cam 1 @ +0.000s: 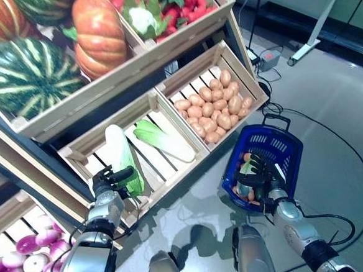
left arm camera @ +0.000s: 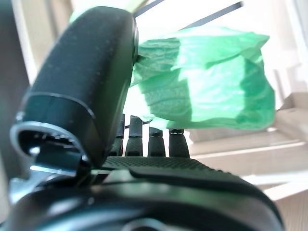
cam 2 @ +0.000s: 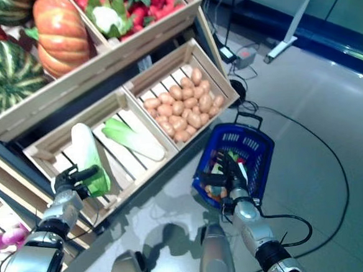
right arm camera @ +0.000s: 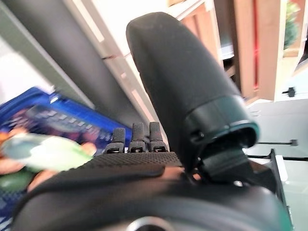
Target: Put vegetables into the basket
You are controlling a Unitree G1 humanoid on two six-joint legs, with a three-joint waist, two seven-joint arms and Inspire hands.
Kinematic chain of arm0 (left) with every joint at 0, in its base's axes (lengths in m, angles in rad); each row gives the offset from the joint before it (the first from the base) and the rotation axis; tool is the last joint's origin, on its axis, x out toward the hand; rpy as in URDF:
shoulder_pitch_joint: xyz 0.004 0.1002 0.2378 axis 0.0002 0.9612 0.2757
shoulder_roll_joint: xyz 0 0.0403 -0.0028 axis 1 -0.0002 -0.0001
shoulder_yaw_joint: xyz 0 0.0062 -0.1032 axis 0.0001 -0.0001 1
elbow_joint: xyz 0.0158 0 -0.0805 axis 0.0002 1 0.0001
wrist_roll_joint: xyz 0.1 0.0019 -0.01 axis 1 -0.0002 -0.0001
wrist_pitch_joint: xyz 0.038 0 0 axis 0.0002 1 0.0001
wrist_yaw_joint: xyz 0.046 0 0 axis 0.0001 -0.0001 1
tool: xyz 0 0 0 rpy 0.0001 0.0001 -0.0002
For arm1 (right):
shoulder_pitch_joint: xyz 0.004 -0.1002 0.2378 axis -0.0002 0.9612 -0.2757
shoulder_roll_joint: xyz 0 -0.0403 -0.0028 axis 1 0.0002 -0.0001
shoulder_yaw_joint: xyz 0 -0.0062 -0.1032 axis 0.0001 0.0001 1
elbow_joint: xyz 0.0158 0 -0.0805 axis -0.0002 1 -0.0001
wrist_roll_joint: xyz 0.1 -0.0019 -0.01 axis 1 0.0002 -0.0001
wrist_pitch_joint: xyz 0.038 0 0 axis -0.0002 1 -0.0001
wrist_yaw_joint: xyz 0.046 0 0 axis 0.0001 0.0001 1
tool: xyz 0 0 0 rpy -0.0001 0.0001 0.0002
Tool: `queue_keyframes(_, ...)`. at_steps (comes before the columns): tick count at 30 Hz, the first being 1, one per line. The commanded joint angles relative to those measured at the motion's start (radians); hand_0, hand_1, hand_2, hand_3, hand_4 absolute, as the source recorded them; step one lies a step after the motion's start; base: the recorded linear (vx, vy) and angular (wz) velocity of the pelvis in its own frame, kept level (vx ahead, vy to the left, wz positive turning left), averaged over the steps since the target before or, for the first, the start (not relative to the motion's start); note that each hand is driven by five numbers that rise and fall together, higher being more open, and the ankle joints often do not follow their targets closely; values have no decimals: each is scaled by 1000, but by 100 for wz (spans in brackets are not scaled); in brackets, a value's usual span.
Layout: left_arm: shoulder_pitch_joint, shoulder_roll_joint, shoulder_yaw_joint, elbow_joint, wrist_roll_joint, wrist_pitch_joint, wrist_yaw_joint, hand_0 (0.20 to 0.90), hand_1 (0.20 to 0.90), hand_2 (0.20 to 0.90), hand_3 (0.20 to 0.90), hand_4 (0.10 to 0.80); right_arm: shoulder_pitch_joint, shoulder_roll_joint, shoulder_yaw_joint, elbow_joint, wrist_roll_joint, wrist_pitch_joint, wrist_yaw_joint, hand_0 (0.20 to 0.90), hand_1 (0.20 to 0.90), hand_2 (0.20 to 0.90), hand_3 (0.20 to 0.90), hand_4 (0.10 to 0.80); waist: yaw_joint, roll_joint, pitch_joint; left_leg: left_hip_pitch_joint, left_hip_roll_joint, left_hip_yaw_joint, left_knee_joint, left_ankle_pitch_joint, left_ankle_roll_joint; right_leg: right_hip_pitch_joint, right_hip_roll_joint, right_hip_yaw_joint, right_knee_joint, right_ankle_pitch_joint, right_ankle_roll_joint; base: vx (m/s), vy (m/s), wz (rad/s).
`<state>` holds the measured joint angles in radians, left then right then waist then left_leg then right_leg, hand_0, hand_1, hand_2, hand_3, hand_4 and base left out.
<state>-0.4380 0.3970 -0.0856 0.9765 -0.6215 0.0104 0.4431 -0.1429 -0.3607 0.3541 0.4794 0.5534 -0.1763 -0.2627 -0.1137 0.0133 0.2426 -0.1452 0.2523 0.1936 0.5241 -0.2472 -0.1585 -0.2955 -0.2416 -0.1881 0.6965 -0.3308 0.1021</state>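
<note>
- Both my hands sit low in the head views: my left hand (cam 1: 110,180) at the front edge of the lower crate, my right hand (cam 1: 257,179) over the near rim of the blue basket (cam 1: 283,146).
- My left hand's fingers are curled, with the thumb out toward the green leafy end of a napa cabbage (cam 1: 123,159); in the left wrist view the thumb (left arm camera: 91,72) lies against the cabbage's green leaves (left arm camera: 211,82), and the fingers (left arm camera: 149,142) are bent just beneath them. I cannot tell whether they really grip it.
- That cabbage lies lengthwise in the left compartment of the lower crate (cam 1: 81,149), white stalk toward the back, green end at the front by my hand.
- A second cabbage (cam 1: 163,139) lies beside it in the same compartment, slanting, apart from the first.
- My right hand hangs open, above the vegetables already in the basket; the right wrist view shows pale green and orange pieces (right arm camera: 45,151) in the blue basket past my fingers (right arm camera: 137,137), and nothing in the hand.
- The basket stands on the floor (cam 1: 328,101) just right of the crate stand, its black handle (cam 1: 279,122) at the far side.
- Potatoes (cam 1: 215,107) fill the crate compartment to the right of the cabbages.
- On the shelf above are an orange pumpkin (cam 1: 99,33), a striped green squash (cam 1: 28,75) and a bin with cauliflower (cam 1: 141,17) and red vegetables (cam 1: 188,8).
- Purple and white onions (cam 1: 28,259) lie in a bin at the lower left.
</note>
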Motion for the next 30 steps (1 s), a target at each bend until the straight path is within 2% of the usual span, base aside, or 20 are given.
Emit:
queue_keyframes(1,-5,37,40,-135,47,-232,78,300,300,300,300,400,8,37,-40,-83,-54,-148,44,900,900,900,900,800,34,-19,-91,36,-17,8,-127,97,68,172,-32,-25,-240,118,1,58,-48,-3)
queue_keyframes(2,11,26,44,-154,58,-253,79,300,300,300,300,400,12,39,-41,-85,-59,-155,50,900,900,900,900,800,36,-17,-101,54,-20,9,-161,113,65,193,-22,-31,-281,131,3,63,-28,-6)
queue_keyframes(4,58,-4,30,-222,172,-315,101,300,300,300,300,400,28,47,-54,-93,-57,-170,77,900,900,900,900,800,43,-15,-116,108,-36,14,-241,141,63,254,-6,-46,-373,161,7,75,-23,-6)
queue_keyframes(6,86,-17,8,-286,254,-336,116,300,300,300,300,400,42,51,-71,-111,-36,-179,111,900,900,900,900,800,48,-14,-124,138,-48,21,-289,159,64,284,4,-55,-424,185,12,48,-21,4)
queue_keyframes(10,158,-28,-7,-430,297,-360,92,300,300,300,300,400,69,72,-109,-155,5,-181,176,900,900,900,900,800,61,-14,-137,181,-65,20,-372,195,61,334,19,-65,-508,227,21,25,-21,1)
queue_keyframes(13,203,-26,-17,-605,331,-360,47,300,300,300,300,400,55,86,-133,-198,67,-171,248,900,900,900,900,800,85,-23,-153,223,-83,9,-471,227,59,383,31,-81,-598,268,32,35,-44,4)
queue_keyframes(17,211,-12,-40,-713,350,-358,-1,300,300,300,300,400,32,94,-152,-226,189,-126,349,900,900,900,900,800,105,-33,-166,249,-91,4,-528,240,59,410,35,-93,-654,298,41,21,-44,7)
queue_keyframes(18,207,-9,-51,-744,372,-366,-21,300,300,300,300,400,19,93,-161,-228,275,-95,420,900,900,900,900,800,111,-36,-172,257,-94,4,-548,244,59,418,37,-99,-673,308,43,1,-27,6)
queue_keyframes(20,201,1,-70,-771,393,-378,-53,300,300,300,300,400,3,90,-174,-228,319,-77,469,900,900,900,900,800,121,-38,-179,268,-96,1,-582,253,58,429,39,-110,-697,319,47,4,-24,6)
queue_keyframes(23,177,21,-108,-801,427,-377,-115,300,300,300,300,400,-58,54,-186,-225,350,-75,514,900,900,900,900,800,138,-45,-193,271,-101,-13,-610,255,56,443,46,-127,-735,339,53,-4,-28,7)
queue_keyframes(28,145,43,-142,-808,476,-399,-146,300,300,300,300,400,-136,19,-197,-230,367,-75,539,900,900,900,900,800,144,-52,-202,268,-105,-16,-611,245,60,443,53,-129,-752,347,52,-11,-13,4)
queue_keyframes(30,136,51,-156,-804,513,-413,-151,300,300,300,300,400,-162,11,-198,-238,411,-50,565,900,900,900,900,800,144,-54,-203,270,-104,-11,-611,243,61,441,53,-125,-751,347,52,0,0,0)
